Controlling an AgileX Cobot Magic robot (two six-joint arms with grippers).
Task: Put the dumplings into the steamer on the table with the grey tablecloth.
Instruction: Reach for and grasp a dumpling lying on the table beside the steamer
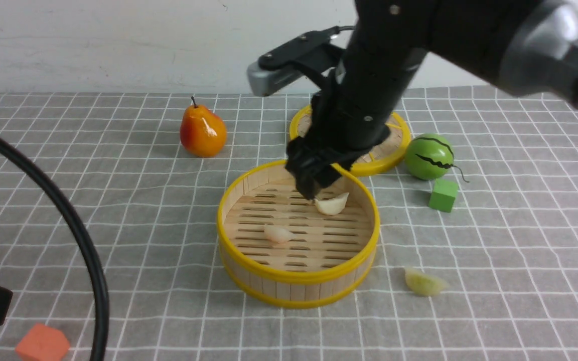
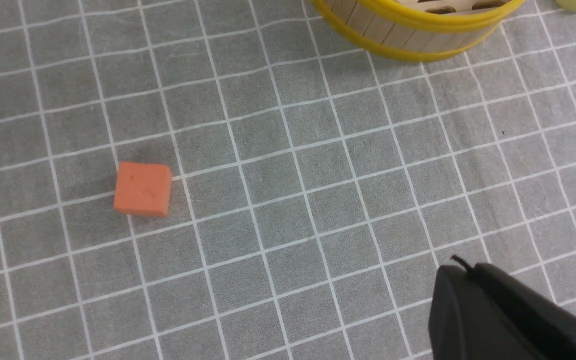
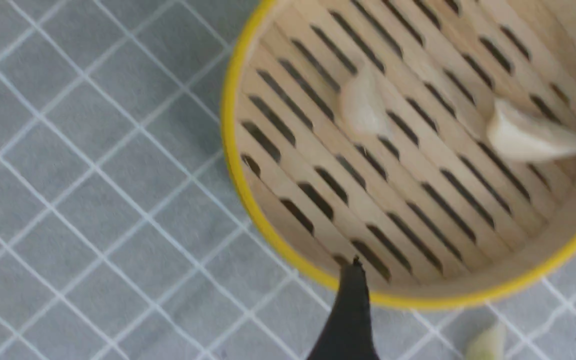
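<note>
On grey, white-gridded tablecloth (image 1: 494, 250): round bamboo-slat steamer (image 1: 296, 275) with yellow rims, centre of cloth. Inside, on the slotted floor: two pale crescent dumplings, one (image 1: 333, 203) near the far wall, just below tip of right gripper (image 1: 314, 186), the other (image 1: 278, 233) near the middle, apart from the first. Third dumpling (image 1: 424, 282), yellowish-green, outside on cloth off steamer's right front. Right jaws spread wide, nothing between. High over bare cloth: left gripper (image 2: 463, 280), jaws closed together, empty. Orange cube-shaped block (image 2: 143, 189) well apart from it.
</note>
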